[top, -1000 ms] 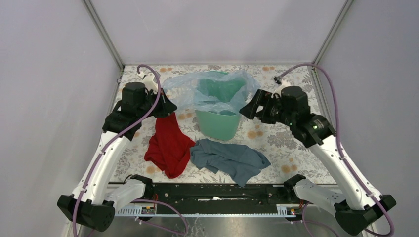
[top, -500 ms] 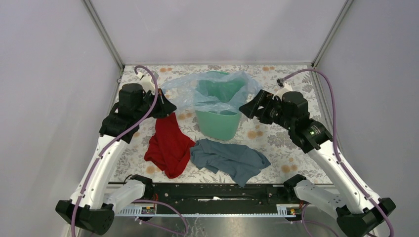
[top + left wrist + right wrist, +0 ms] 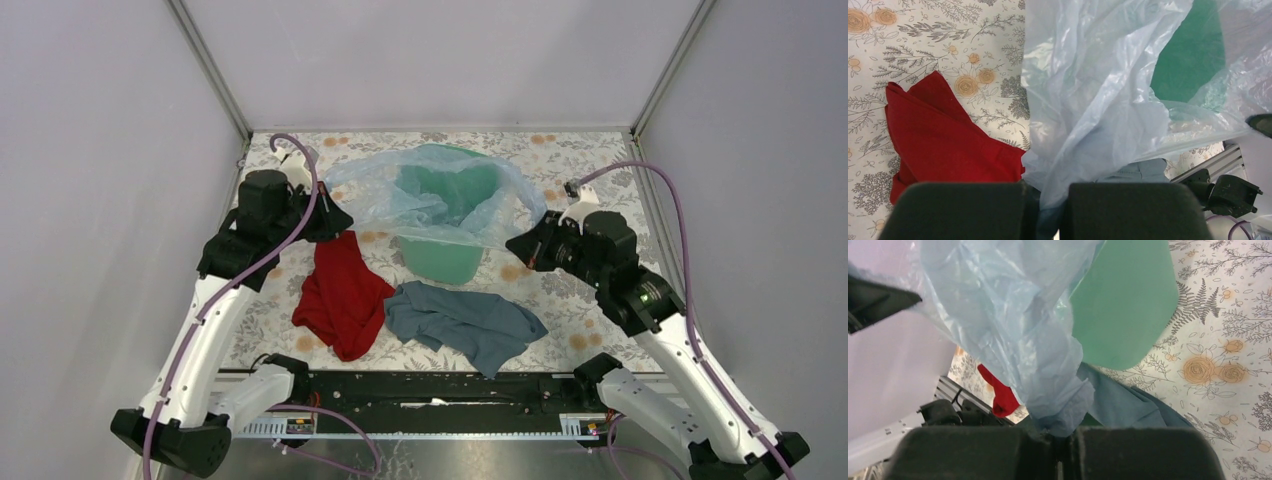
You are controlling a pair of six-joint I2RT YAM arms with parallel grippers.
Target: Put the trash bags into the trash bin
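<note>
The pale-blue trash bag (image 3: 430, 200) is stretched wide over the mint-green trash bin (image 3: 440, 255), its middle sagging into the bin's mouth. My left gripper (image 3: 335, 218) is shut on the bag's left edge, beside the bin. In the left wrist view the plastic (image 3: 1088, 100) runs down between my fingers (image 3: 1048, 210). My right gripper (image 3: 522, 247) is shut on the bag's right edge, right of the bin and nearer the front. The right wrist view shows a bunched fold of bag (image 3: 1058, 405) pinched in my gripper (image 3: 1062, 450), with the bin (image 3: 1128, 305) behind.
A red cloth (image 3: 340, 295) lies left of the bin, just below my left gripper. A grey-blue cloth (image 3: 465, 320) lies in front of the bin. The flowered tabletop (image 3: 590, 300) ends at grey walls on three sides and a black rail at the near edge.
My right gripper has shut on the bag's right edge and moved slightly toward the front. The left gripper has held its grip.
</note>
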